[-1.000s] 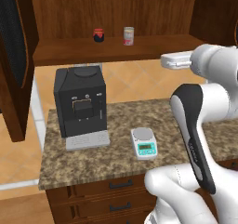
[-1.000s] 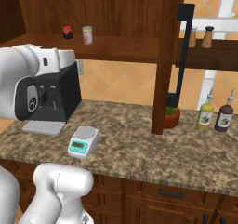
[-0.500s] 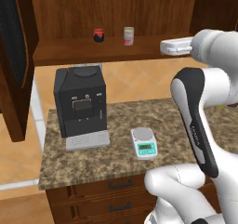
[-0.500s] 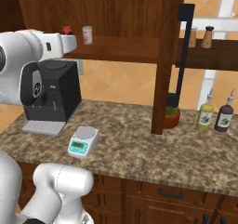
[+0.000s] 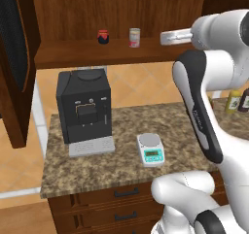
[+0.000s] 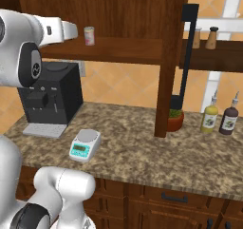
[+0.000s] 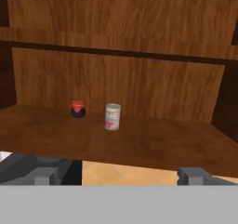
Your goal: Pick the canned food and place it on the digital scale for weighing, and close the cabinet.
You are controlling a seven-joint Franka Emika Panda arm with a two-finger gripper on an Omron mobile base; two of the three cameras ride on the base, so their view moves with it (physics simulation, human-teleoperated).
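The canned food (image 7: 112, 116) stands upright on the open cabinet's wooden shelf (image 7: 153, 144), silvery with a red label; it shows too as the canned food (image 5: 134, 37) and the canned food (image 6: 88, 35). My gripper (image 7: 121, 176) is open, its fingertips (image 7: 44, 174) spread wide, in front of the shelf edge and short of the can. From the side, my hand (image 5: 172, 36) hovers at shelf height to the can's right. The digital scale (image 5: 151, 148) lies on the granite counter with a bare platter. The cabinet's left door (image 5: 17, 58) and right door (image 6: 168, 57) hang open.
A dark jar with a red lid (image 7: 78, 109) sits just left of the can. A black coffee machine (image 5: 82, 109) stands left of the scale. A red pot (image 6: 174, 120) and two bottles (image 6: 210, 119) occupy the counter's right. Drawers (image 5: 126, 194) run below.
My hand has risen from below the shelf to shelf height and moved closer to the can. The can, jar and scale have not moved.
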